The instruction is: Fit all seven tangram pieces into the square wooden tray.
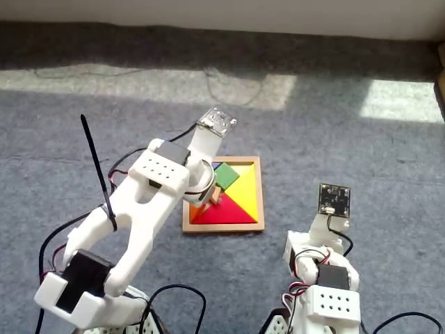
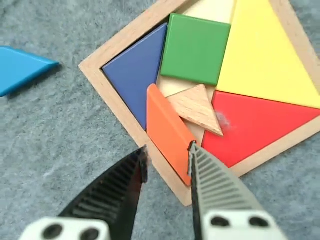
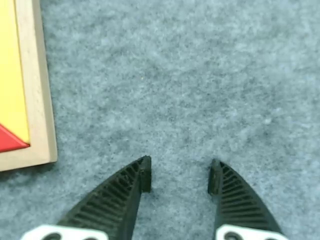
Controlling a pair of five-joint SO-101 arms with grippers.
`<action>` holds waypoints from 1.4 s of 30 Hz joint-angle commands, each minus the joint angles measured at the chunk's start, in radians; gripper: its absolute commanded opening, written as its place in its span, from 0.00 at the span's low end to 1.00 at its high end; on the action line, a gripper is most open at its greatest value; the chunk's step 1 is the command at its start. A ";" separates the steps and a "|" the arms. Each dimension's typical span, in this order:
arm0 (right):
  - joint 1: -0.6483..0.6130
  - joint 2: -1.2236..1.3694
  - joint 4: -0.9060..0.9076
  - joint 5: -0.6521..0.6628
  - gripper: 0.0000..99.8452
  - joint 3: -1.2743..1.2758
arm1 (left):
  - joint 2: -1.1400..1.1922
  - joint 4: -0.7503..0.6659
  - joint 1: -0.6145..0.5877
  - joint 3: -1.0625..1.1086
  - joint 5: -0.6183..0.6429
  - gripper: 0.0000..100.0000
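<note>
Square wooden tray (image 1: 259,195) mid-bench (image 1: 348,139) seats yellow triangle (image 2: 265,55), red triangle (image 2: 260,125), dark blue triangle (image 2: 135,75) and green square (image 2: 196,47); orange parallelogram (image 2: 167,130) lies inside against the rim by the released left tool (image 2: 167,154), small wooden triangle (image 2: 197,107) sits askew, light blue piece (image 2: 20,67) lies outside, and the right tool (image 3: 180,175) is released.

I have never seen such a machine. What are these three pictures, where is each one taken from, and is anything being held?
Two white robot arms stand on a grey carpet. One picture looks down from above; the other two come from cameras on each arm's wrist. The left gripper is at the orange piece, which lies against the rim inside the wooden tray; whether it grips it, I cannot tell. A light blue piece lies outside. The right gripper is open and empty above the carpet.
</note>
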 commanded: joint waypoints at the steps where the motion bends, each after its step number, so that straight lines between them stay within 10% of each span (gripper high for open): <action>1: 0.022 0.001 -0.028 0.009 0.20 0.016 | 0.033 -0.029 0.016 -0.022 -0.002 0.15; 25: 0.024 0.001 -0.028 0.009 0.20 0.016 | -0.042 0.092 0.039 -0.142 0.043 0.15; 42: 0.024 0.001 -0.028 0.009 0.20 0.016 | -0.127 0.064 -0.320 -0.119 -0.023 0.21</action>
